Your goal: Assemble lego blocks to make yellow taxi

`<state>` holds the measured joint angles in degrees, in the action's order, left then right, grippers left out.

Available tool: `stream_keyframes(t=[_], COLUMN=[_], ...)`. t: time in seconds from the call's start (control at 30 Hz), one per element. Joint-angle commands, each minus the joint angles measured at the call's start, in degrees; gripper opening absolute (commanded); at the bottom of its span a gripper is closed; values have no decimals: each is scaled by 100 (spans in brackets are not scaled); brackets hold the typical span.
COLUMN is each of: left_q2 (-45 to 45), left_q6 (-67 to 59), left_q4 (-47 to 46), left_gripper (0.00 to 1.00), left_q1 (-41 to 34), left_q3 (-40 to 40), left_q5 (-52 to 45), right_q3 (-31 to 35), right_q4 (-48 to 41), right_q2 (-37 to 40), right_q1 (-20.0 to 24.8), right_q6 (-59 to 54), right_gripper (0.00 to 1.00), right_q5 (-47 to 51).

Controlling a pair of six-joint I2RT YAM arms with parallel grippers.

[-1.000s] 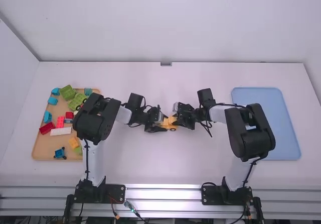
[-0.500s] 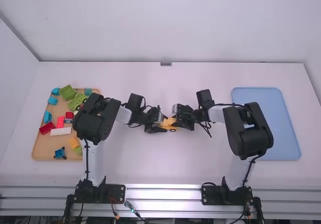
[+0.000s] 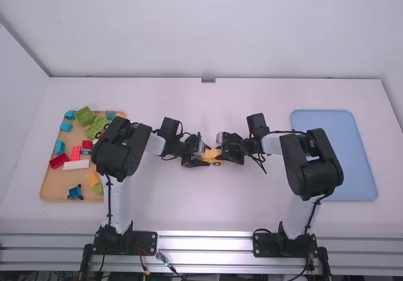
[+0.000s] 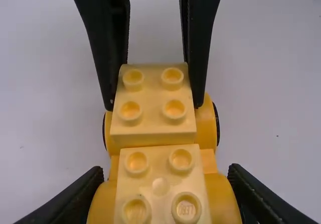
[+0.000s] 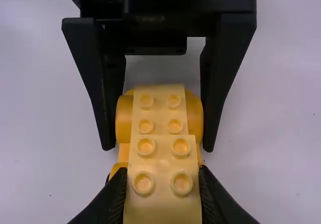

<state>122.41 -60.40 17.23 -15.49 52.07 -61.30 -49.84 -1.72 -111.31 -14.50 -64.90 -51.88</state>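
Across the near edge run smooth metal rails [image 3: 204,245], ribbed lengthwise. Beyond them is the matte white counter [image 3: 208,199], and on its left a flat tan tray [image 3: 53,189], rounded at the corners. From near to far in it are a blue piece [image 3: 75,192] with black wheels, a long white brick [image 3: 76,165], a red wedge-like block [image 3: 59,160] and chunky green pieces [image 3: 97,127]. On the right, a shallow pale-blue tray [image 3: 359,189] has softly curved corners.

Between the trays, the taxi's parts are together near the middle. The left hand [image 3: 204,155] grips the glossy yellow car base [image 4: 220,199], its black fingers pressed to 2 bulging, rounded fenders; black wheels show at its other end. On top is a square yellow brick [image 4: 160,184], satiny plastic with 4 ring-shaped studs. Just right of it, the right hand [image 3: 220,154] is closed on a second yellow brick [image 5: 163,184], also with 4 studs, sitting higher than the first. At the far side rises a plain white wall [image 3: 208,29].
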Motion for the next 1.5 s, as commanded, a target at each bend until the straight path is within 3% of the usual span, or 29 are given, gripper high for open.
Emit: stream_keyframes(t=[0.0,0.07,0.1,0.2,0.23,0.43,0.57,0.7,0.73,0.77,0.8,0.87,1.27,1.47], left_q2=[61,61,61,61,61,61,61,61,61,61,61,61,61,61], left_q6=[63,61,61,61,61,61,61,63,61,61,61,59,61,63], left_q4=[-70,-72,-70,-70,-70,-70,-68,-70,-76,-85,-85,-85,-79,-72], left_gripper=[48,48,48,48,48,47,47,47,45,44,44,44,41,39], left_q1=[-59,-59,-59,-59,-59,-59,-59,-59,-59,-59,-59,-59,-59,-59], left_q3=[-114,-114,-116,-114,-114,-114,-114,-114,-114,-114,-116,-116,-114,-114], left_q5=[68,68,66,70,68,72,87,87,87,87,87,87,90,87], right_q3=[81,76,70,70,70,70,4,-136,-203,-240,-269,-356,-96,2], right_q4=[-33,-35,-26,44,85,116,142,33,-24,-42,-42,-39,-114,-2], right_q2=[-90,-90,-90,-87,-87,-87,-74,31,129,188,201,190,190,94], right_q1=[-55,-55,-55,-50,-26,146,214,343,400,415,433,433,-103,-114], right_q6=[20,15,37,57,59,42,42,35,42,50,57,234,522,693], right_gripper=[17,22,30,34,45,67,79,82,72,47,27,0,0,0], right_q5=[-76,-79,-83,-151,-293,-710,-1119,-1635,-1731,-1668,-1528,-929,87,293])
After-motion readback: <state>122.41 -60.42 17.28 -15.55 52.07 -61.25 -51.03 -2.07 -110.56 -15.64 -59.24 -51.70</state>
